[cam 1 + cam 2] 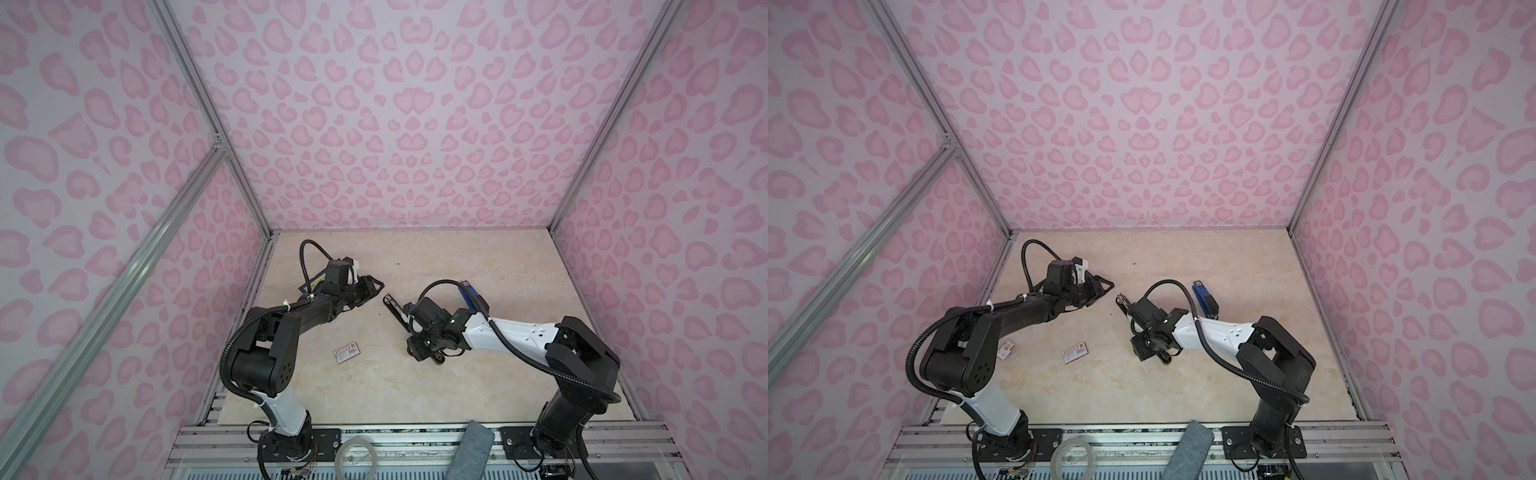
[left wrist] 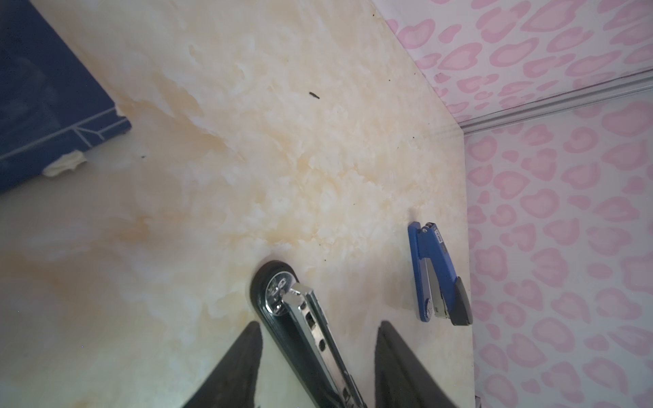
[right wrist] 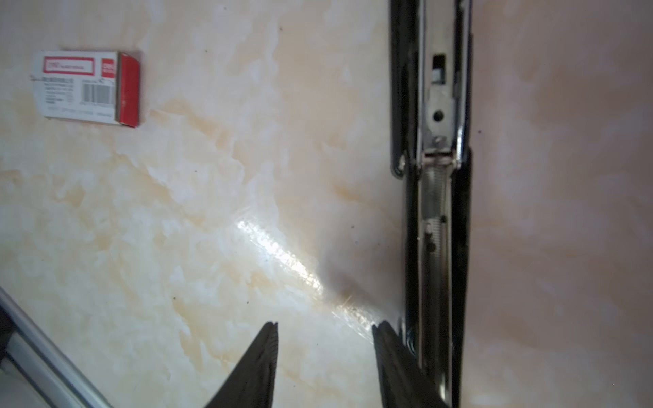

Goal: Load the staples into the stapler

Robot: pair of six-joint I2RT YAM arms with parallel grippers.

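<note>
Stapler (image 3: 438, 212) lies opened flat; both pairs of jaws gape, empty.
Looks stiff and slick (light too): pinch its black sides.

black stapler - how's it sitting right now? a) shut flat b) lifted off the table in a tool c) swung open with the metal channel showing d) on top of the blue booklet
c: the black stapler lies swung open on the table, its silver channel bare in the right wrist view.
</note>
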